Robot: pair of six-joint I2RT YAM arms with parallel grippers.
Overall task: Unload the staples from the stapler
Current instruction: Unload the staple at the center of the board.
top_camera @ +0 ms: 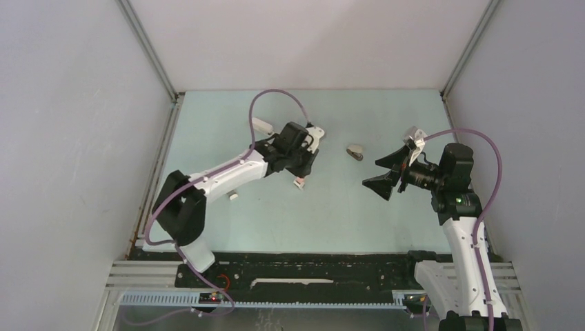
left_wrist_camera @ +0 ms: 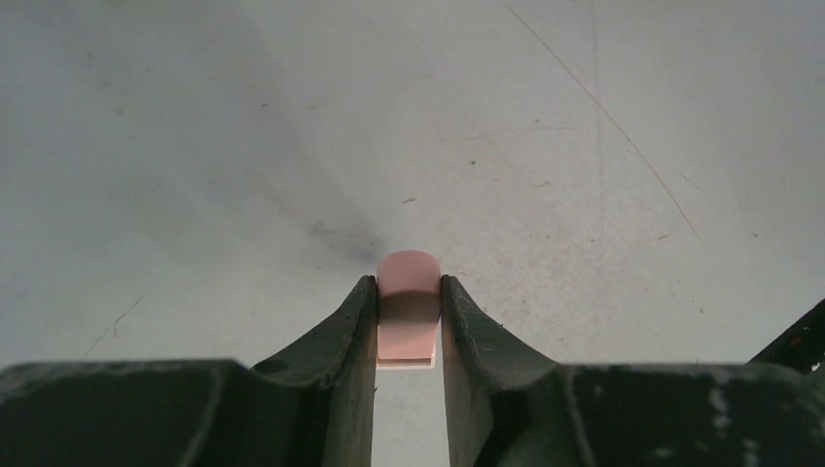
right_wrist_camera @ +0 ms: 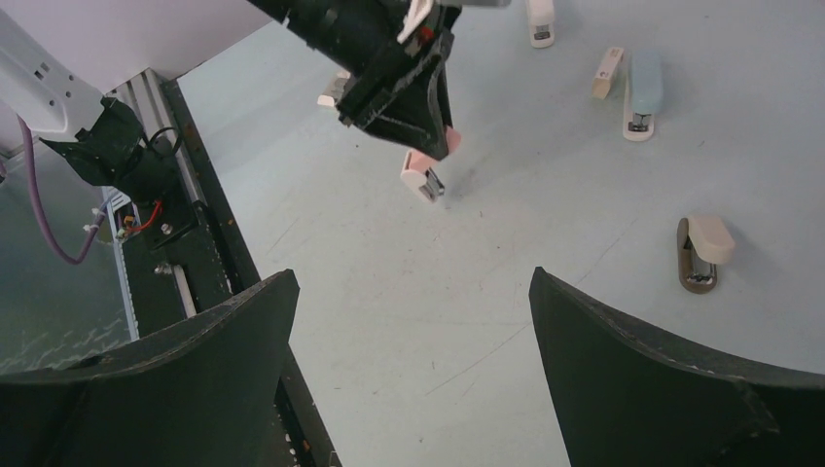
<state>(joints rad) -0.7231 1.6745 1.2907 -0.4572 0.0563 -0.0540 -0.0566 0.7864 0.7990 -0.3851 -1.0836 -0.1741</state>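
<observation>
Jaws of the right tool [right_wrist_camera: 413, 282] stand wide, holding nothing. Beyond, the left tool [left_wrist_camera: 409, 292] pinches one pink stapler [right_wrist_camera: 425, 175] above the worktop [right_wrist_camera: 467, 321]. Its long axis is tilted, metal mouth down, and its staples are too small to tell. Farther than the pink stapler lie at least three more: brown-and-cream stapler [right_wrist_camera: 702, 253], blue stapler [right_wrist_camera: 642, 88], white stapler [right_wrist_camera: 540, 24].

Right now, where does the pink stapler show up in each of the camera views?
Top external: pink stapler near the centre, at the tip of the left end effector.
Left wrist: stapler low centre, pinched in the end effector.
Right wrist: stapler upper centre, under the dark end effector.
Shared landmark: the left end effector gripping it.
</observation>
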